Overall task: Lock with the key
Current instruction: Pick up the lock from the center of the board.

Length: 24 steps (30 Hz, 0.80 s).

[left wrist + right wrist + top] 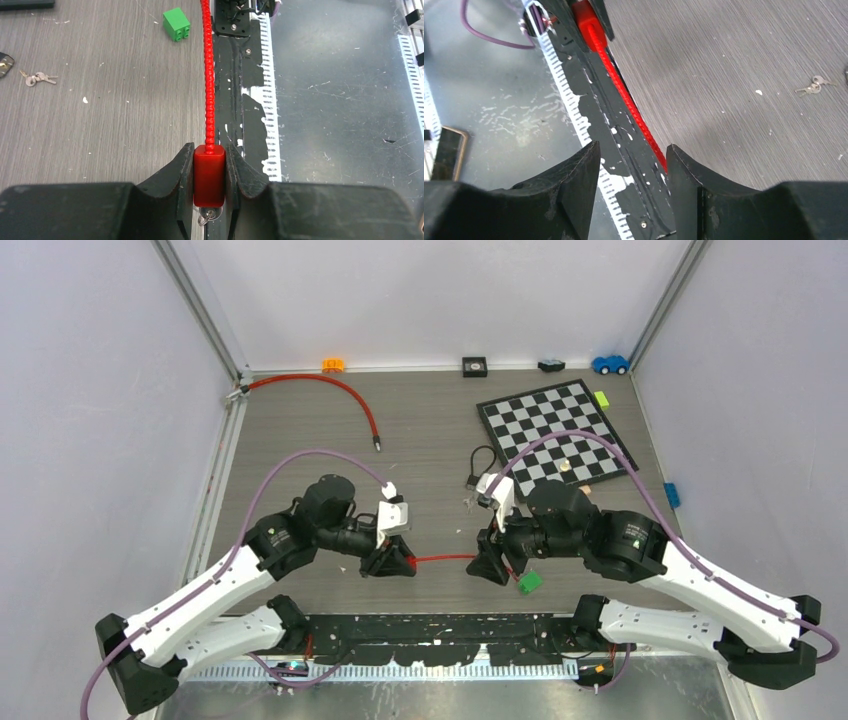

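Note:
My left gripper (392,562) is shut on the red lock body (209,175), which stands between its fingers. A small silver key with a ring (206,216) sticks out of the lock's near end. The red ribbed cable (209,75) runs from the lock toward my right gripper (490,565). In the right wrist view the jaws stand wide apart and the cable (629,107) passes behind the right finger (694,175). The lock (586,20) shows at the top of that view. A spare bunch of keys (37,78) lies on the table.
A green brick (529,581) lies by my right gripper. A chessboard (555,435) is at the back right. A second red cable (330,390) curves at the back left. Small toys (609,364) line the back wall. A black rail (430,625) runs along the front edge.

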Each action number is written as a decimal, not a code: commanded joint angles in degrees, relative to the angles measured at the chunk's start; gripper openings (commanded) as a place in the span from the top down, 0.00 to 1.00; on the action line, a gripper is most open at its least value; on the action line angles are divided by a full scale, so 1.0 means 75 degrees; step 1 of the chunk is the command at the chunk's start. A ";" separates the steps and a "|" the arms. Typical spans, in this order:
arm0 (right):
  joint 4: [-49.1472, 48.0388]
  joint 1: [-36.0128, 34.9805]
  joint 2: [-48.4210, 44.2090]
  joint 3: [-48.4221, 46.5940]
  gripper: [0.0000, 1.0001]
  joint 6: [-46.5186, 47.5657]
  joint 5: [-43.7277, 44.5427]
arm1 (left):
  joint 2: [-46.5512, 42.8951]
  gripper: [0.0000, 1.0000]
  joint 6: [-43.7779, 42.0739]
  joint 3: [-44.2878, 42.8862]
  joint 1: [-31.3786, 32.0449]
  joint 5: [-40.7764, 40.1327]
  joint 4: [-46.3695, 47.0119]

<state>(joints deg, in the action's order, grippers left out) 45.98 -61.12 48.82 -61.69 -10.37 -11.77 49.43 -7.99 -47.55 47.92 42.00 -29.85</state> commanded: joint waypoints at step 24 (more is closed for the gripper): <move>0.0356 -0.0019 0.0448 0.0731 0.55 0.1020 0.0293 | -0.0826 1.00 -0.0564 -0.0726 0.0021 -0.0334 -0.1033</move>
<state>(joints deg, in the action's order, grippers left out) 50.76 -61.12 52.66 -56.21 -3.36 -8.69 44.45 -11.22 -49.78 47.92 40.03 -37.93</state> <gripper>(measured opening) 0.467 0.227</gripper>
